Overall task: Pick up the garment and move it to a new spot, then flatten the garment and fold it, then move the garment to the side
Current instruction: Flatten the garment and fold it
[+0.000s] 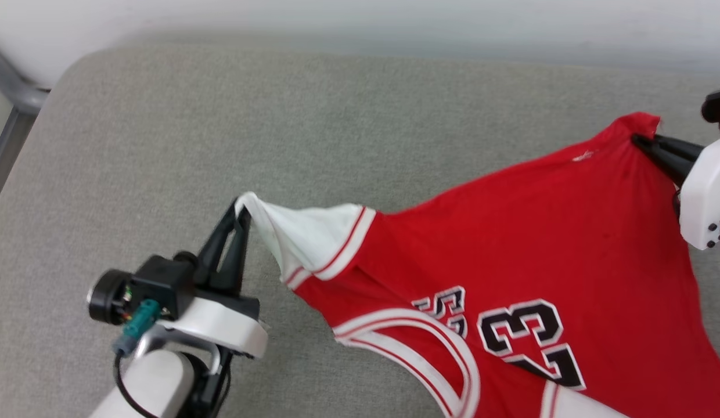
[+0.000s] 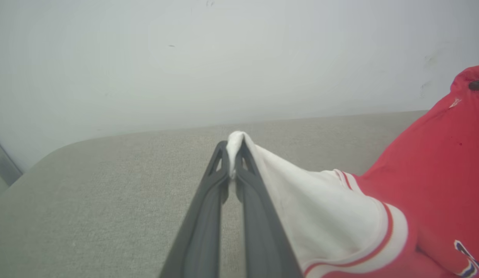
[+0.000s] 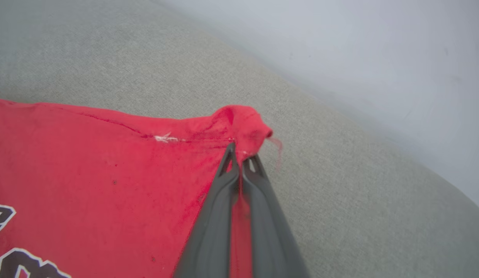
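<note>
Your left fingers [image 2: 202, 224] are pinched shut on the tip of the white sleeve [image 1: 313, 235], at the left of the grey cushion [image 1: 162, 133]. From there the garment [image 1: 540, 244] stretches rightward and slightly away across the cushion. Its long axis runs left to right, with the collar toward your near edge. Your right fingers [image 3: 212, 224] are clamped on its far red corner [image 1: 636, 125].

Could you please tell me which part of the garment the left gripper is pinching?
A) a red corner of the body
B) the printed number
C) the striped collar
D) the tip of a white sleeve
D: in the left wrist view the left gripper is closed on the tip of the white sleeve of the garment, while the right gripper pinches a red corner.
</note>
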Robot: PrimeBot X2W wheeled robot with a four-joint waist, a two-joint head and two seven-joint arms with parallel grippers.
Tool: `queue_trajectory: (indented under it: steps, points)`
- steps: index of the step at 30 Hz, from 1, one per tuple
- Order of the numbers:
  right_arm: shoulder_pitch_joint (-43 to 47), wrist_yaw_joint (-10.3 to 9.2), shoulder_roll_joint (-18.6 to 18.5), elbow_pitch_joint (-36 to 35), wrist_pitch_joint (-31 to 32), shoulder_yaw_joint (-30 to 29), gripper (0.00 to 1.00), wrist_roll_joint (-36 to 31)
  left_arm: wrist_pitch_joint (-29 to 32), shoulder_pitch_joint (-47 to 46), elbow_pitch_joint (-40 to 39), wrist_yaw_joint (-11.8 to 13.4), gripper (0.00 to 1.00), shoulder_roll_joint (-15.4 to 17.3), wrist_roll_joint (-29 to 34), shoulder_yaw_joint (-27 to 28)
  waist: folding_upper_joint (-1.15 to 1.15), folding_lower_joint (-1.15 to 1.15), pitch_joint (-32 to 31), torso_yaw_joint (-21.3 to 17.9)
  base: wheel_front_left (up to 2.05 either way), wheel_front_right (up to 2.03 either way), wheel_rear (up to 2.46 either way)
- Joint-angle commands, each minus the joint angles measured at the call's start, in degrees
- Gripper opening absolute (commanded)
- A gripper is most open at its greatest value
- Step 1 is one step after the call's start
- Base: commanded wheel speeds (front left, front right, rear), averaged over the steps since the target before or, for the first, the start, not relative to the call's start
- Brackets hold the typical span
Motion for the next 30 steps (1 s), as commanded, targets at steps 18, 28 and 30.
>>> queue_trajectory:
  steps: [18, 28, 30]
  points:
    - [3.32, -0.07, 1.04, -12.76, -5.7, -21.67, 0.0, -6.34, 7.81, -27.01, -5.41, -5.34, 0.0, 6.24, 3.4, 3.65, 0.0, 0.0, -4.22, -7.33, 0.0, 0.0, 0.0]
    - [-7.2, -0.07, 6.53, -14.47, 0.81, -28.74, 0.0, -11.83, 11.11, -48.81, 2.15, -9.96, 0.0, 3.69, 5.5, 2.8, 0.0, 0.0, 2.69, -9.35, 0.0, 0.0, 0.0]
    - [-10.39, -0.07, 7.42, -13.27, 1.56, -29.06, 0.0, -12.84, 11.35, -53.62, 5.03, -10.99, 0.0, 2.93, 5.83, 2.74, 0.0, 0.0, 4.62, -9.64, 0.0, 0.0, 0.0]
